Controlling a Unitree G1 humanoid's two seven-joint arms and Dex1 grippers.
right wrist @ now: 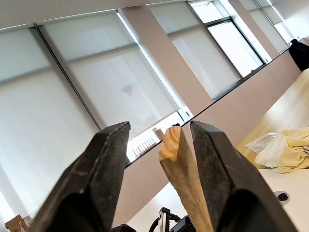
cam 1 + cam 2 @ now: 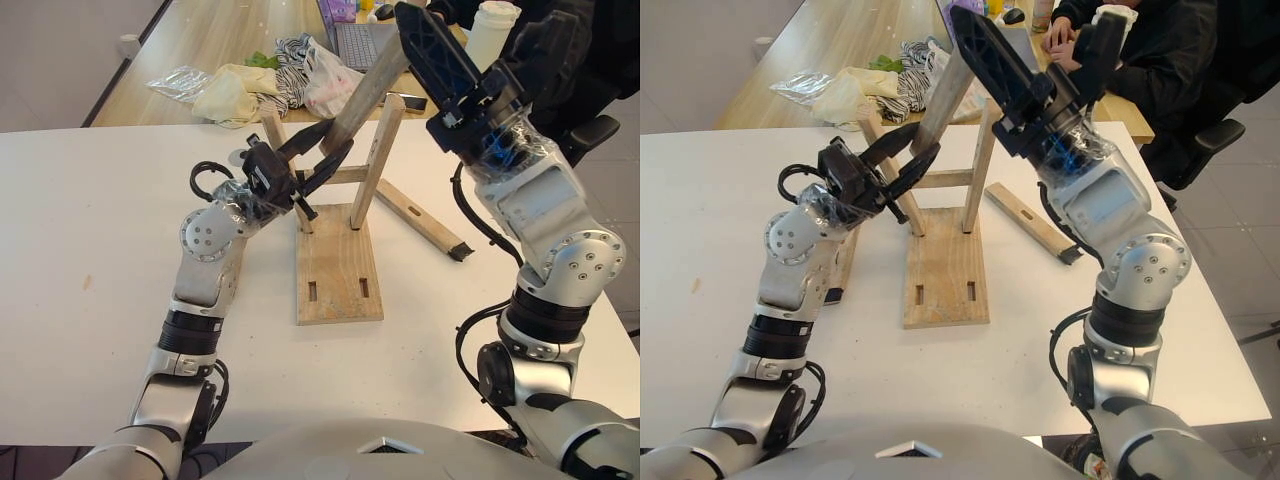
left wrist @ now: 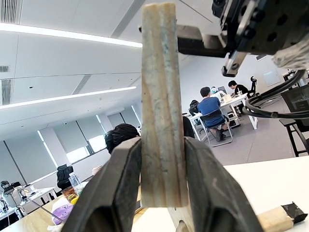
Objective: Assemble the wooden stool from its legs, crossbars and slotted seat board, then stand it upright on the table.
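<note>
Pale rough wooden crossbar [image 3: 161, 87], apparently square-cut, in left end effector [image 3: 162, 145]

The left arm [image 2: 205, 270] rises from the lower left of the head view, bent at the elbow, its forearm angled up toward the centre. Its pincer [image 2: 338, 140] is clamped on a wooden crossbar [image 3: 161, 96], both fingers [image 3: 118, 188] pressed against the wood. The right arm [image 2: 545, 230] stands on the right, its wrist cocked toward the upper middle. Its pincer [image 1: 159, 130] is spread, with the crossbar's end between the fingers [image 1: 96, 179].
</note>
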